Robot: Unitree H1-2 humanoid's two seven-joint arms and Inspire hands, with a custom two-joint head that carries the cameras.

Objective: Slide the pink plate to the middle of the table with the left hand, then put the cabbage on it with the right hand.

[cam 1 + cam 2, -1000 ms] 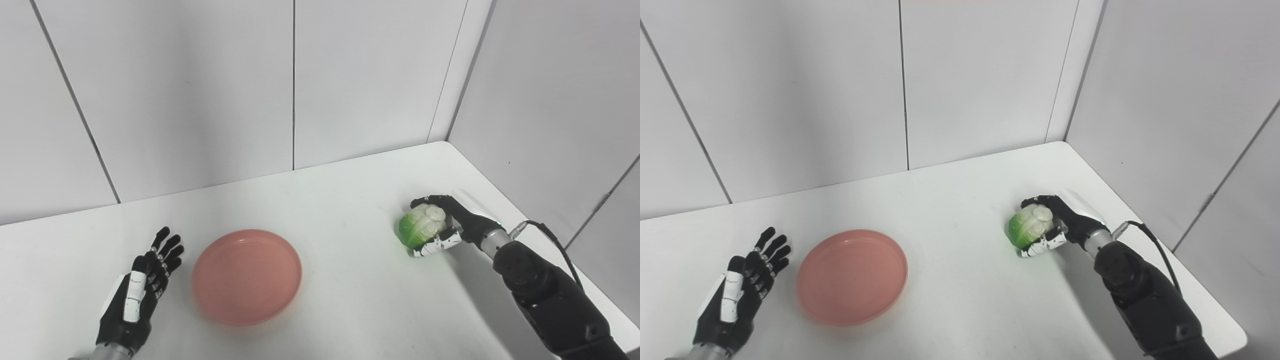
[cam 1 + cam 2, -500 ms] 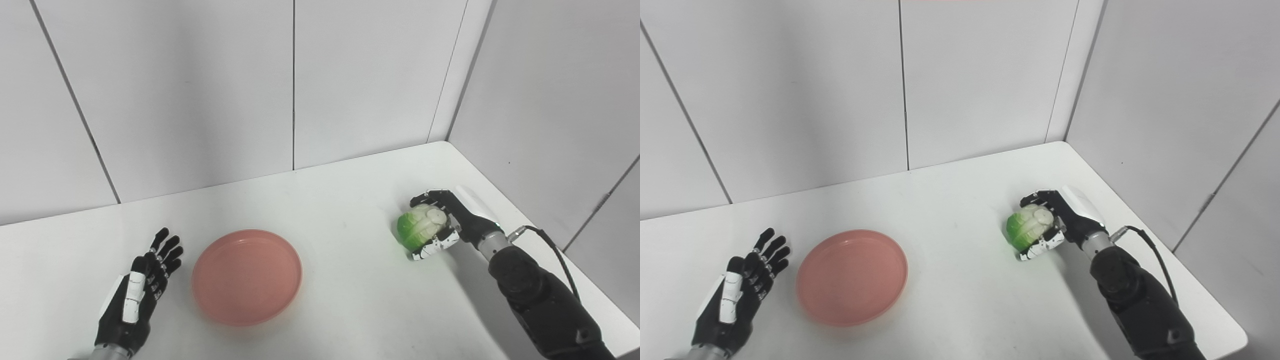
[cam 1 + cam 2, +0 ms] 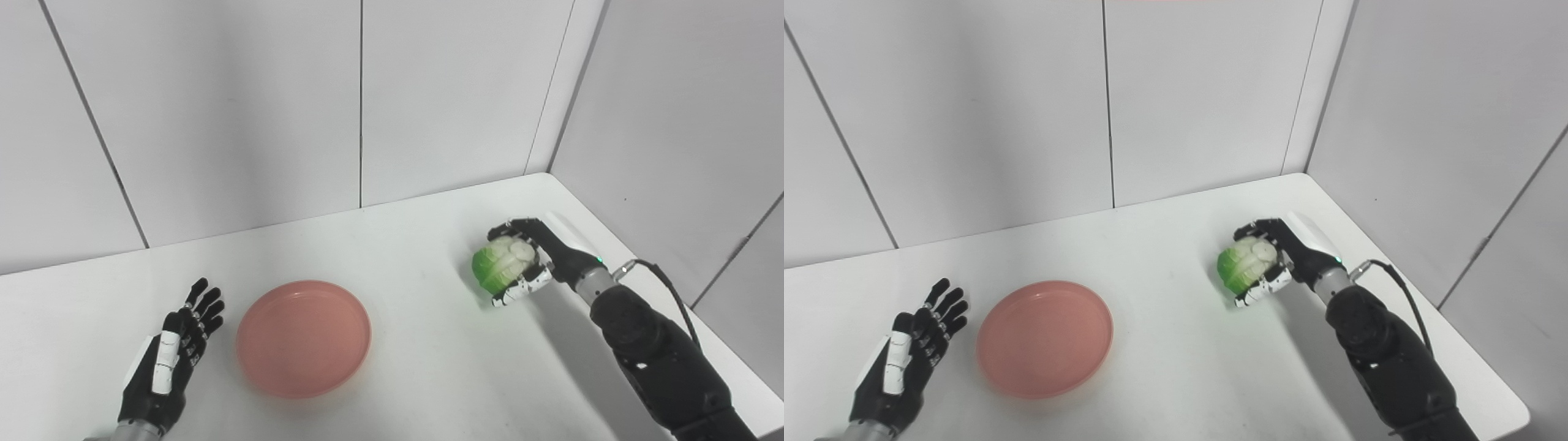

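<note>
— White walls closed off the table's (image 3: 429, 380) far right corner. Which step was it?
— The second. The right hand (image 3: 539, 260) gripped the cabbage (image 3: 495, 269) near the right edge; the left hand (image 3: 168, 361) lay spread beside the plate (image 3: 303, 337).
— Next?
— Probably a carry left, toward the plate, left of the table's middle.

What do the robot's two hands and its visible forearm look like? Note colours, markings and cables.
Both the left hand and the right hand are black with white panels. The right forearm is bulky, glossy black, joined by a silver wrist with a looping black cable.
</note>
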